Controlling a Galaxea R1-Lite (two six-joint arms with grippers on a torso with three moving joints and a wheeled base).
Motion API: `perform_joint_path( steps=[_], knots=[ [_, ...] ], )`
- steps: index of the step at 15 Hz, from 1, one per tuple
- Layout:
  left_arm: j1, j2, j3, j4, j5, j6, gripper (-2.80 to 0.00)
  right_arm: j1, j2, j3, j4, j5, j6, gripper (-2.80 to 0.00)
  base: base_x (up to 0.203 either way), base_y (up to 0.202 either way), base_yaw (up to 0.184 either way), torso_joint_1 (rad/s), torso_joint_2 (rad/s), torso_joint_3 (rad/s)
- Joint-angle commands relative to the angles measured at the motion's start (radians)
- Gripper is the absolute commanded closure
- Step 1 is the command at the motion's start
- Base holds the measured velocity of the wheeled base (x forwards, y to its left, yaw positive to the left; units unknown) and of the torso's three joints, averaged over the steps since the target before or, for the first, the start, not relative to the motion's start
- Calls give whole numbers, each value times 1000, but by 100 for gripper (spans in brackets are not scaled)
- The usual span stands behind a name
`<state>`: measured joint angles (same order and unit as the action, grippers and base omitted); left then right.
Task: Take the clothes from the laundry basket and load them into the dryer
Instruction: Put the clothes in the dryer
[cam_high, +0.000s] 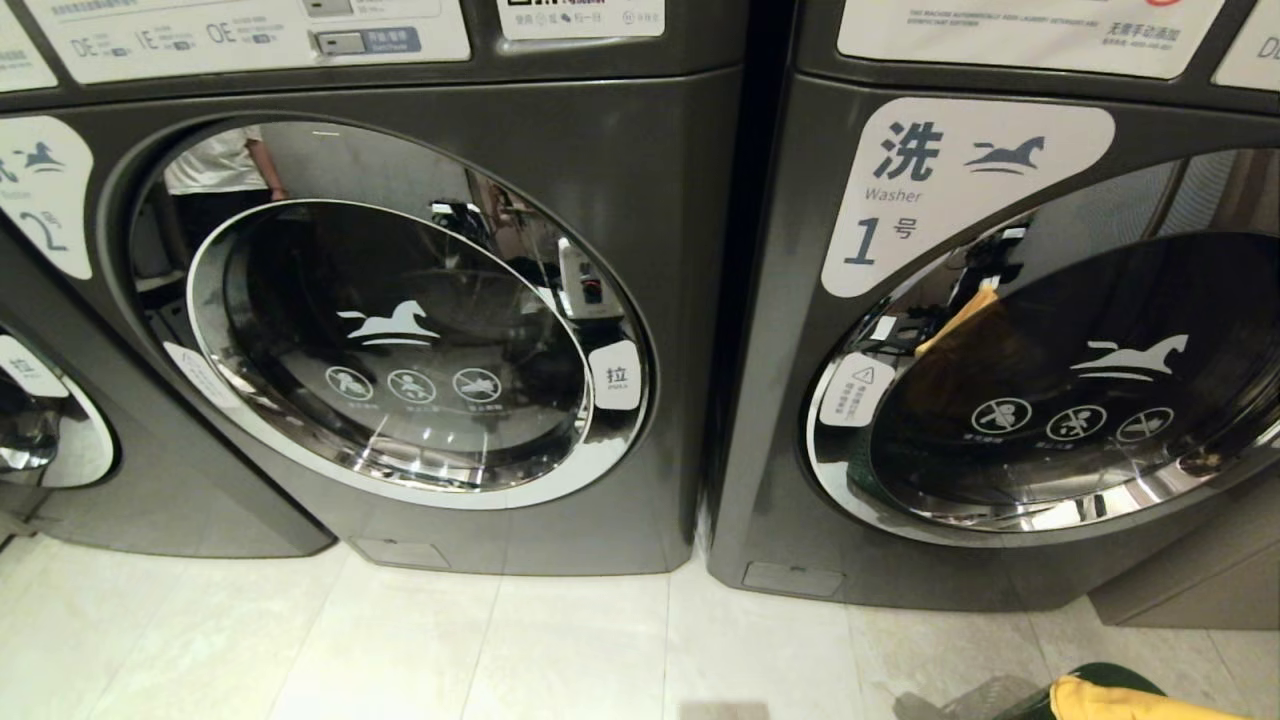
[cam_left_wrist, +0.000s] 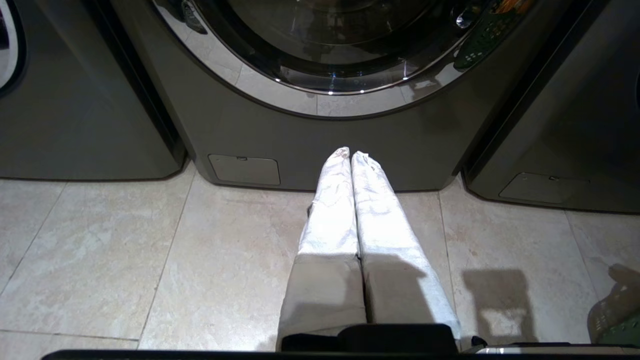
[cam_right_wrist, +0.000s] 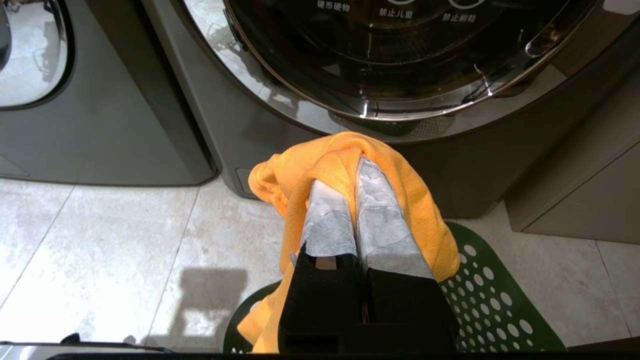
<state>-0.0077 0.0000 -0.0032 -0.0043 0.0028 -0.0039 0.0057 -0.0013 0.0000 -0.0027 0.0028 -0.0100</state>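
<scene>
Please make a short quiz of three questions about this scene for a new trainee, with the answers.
1. True or false: the door of the machine marked 1 is shut.
2. What does the right gripper hold? A) an orange cloth B) a white sock C) nothing
3. Fill in: the left gripper is shut and holds ____.

Key:
1. True; both round doors in the head view are shut.
2. A; its fingers are shut on the orange cloth above the green laundry basket.
3. Nothing; it hangs over the tiled floor.

Left hand (cam_left_wrist: 351, 156) fingers (cam_left_wrist: 332, 210): showing long, tapering, wrapped in crinkled white covering.
Right hand (cam_right_wrist: 356, 162) fingers (cam_right_wrist: 380, 220): showing grey-white wrap.
Finger mounts: appearing black, blocky.
</scene>
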Motion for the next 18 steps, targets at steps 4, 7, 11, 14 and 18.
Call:
perform_joint_path(
  steps=[4,7,11,14,18],
  knots=[
    [0,2,0,-1,0,-1,0,0,0,0,0,0,-1,0,0,0,0,3,0,207],
    [0,2,0,-2,0,-1,0,0,0,0,0,0,-1,0,0,0,0,4,2,200],
    [0,2,0,-2,0,-1,0,0,0,0,0,0,-1,0,0,0,0,1,2,187],
    [0,2,0,-2,0,-1,0,0,0,0,0,0,-1,0,0,0,0,1,0,46],
    [0,2,0,-1,0,-1,0,0,0,0,0,0,-1,0,0,0,0,0,0,0]
  ],
)
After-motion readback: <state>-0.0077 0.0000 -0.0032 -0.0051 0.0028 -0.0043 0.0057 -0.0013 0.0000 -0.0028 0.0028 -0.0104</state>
